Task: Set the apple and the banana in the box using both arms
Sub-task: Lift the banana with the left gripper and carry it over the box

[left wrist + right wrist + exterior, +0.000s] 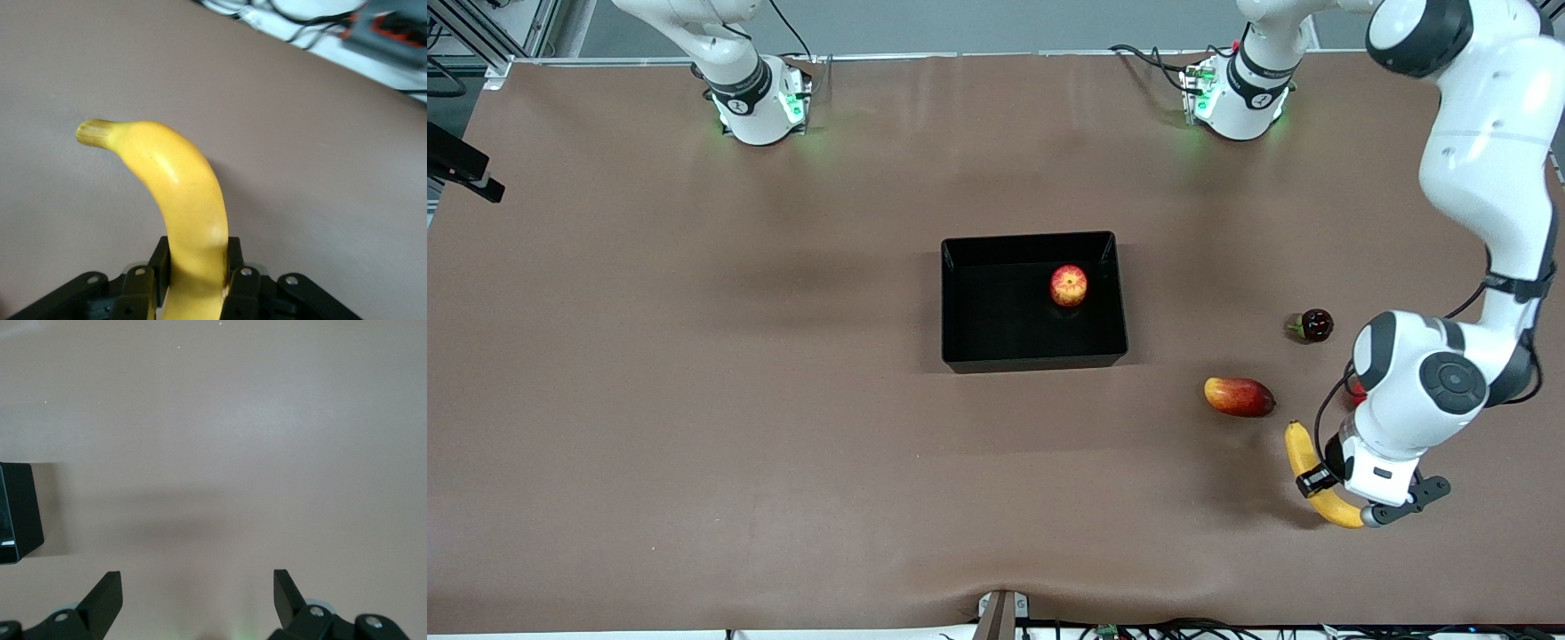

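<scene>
The small round red-and-yellow apple [1068, 285] is sitting inside the rectangular open-top black plastic box [959, 302] in the middle of the brown worktop [694, 400]. The left end effector [1327, 487] is clamping the long curved yellow banana [1316, 476] with a finger [235, 270] pressing on each side, low over the worktop toward the left arm's end. An elongated red-yellow mango [1239, 396] is lying near the banana, and a dark red round fruit [1312, 325] is resting farther from the front camera. The right end effector [198, 600] is hovering over bare worktop, fingers spread apart and gripping nothing, one corner of the box [17, 513] showing beside it.
</scene>
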You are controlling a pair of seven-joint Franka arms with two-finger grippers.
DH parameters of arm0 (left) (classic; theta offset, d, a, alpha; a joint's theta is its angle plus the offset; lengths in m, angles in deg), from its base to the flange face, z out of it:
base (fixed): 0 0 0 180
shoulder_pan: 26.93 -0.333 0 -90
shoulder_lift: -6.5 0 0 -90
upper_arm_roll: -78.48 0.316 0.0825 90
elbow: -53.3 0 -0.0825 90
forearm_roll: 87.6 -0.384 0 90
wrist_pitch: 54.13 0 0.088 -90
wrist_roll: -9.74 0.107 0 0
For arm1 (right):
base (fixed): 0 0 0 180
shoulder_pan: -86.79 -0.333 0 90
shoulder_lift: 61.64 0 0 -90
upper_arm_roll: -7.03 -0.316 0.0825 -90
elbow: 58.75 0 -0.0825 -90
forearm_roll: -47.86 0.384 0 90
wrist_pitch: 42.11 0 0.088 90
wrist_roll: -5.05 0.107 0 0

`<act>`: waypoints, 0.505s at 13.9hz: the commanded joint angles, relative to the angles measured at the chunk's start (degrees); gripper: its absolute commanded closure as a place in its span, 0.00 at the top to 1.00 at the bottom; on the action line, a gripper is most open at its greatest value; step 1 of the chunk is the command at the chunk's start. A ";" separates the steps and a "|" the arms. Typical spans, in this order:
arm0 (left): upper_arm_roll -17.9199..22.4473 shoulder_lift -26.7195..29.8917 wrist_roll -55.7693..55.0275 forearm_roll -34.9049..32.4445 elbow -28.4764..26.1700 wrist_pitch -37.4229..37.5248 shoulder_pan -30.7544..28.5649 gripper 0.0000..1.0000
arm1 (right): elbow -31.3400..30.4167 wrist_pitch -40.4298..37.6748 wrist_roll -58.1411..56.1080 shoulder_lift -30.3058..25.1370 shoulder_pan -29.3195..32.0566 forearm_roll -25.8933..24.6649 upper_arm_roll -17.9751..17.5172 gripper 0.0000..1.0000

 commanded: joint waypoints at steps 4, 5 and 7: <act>-9.25 11.21 -6.17 0.86 -1.90 18.21 0.32 0.00 | -0.06 -0.26 -0.46 -0.51 1.28 0.01 -0.70 1.00; -12.32 11.75 -10.03 0.86 -1.90 21.46 0.40 0.00 | -0.06 -0.26 -0.46 -0.51 1.28 0.01 -0.70 1.00; -19.17 11.84 -20.73 0.60 -4.34 23.78 0.58 0.00 | -0.06 -0.26 -0.46 -0.51 1.19 0.01 -0.70 1.00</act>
